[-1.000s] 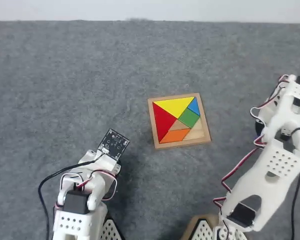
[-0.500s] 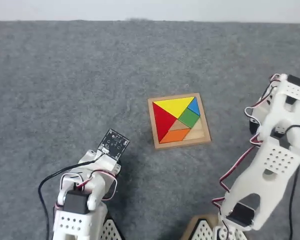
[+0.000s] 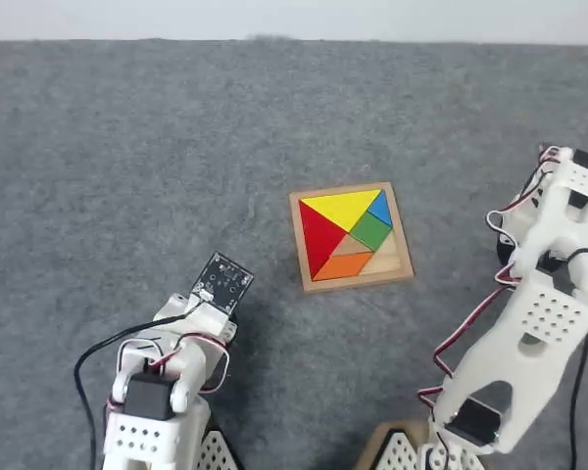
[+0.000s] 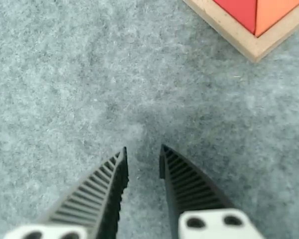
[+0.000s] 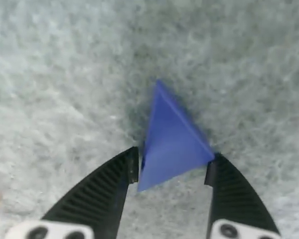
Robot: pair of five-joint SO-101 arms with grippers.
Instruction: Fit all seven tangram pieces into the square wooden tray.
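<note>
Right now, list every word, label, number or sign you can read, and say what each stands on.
No text here can be read.
The wooden tray and its tangram pieces: plain, no print.
The blue triangle: plain, no print.
The small circuit board on the left arm: tiny marks, too small to read.

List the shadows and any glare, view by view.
High view: even light, no glare, thin shadow along the tray's near edge. Left wrist view: soft dark patch on the mat ahead of the left gripper. Right wrist view: shadow beside the triangle in the right gripper.
</note>
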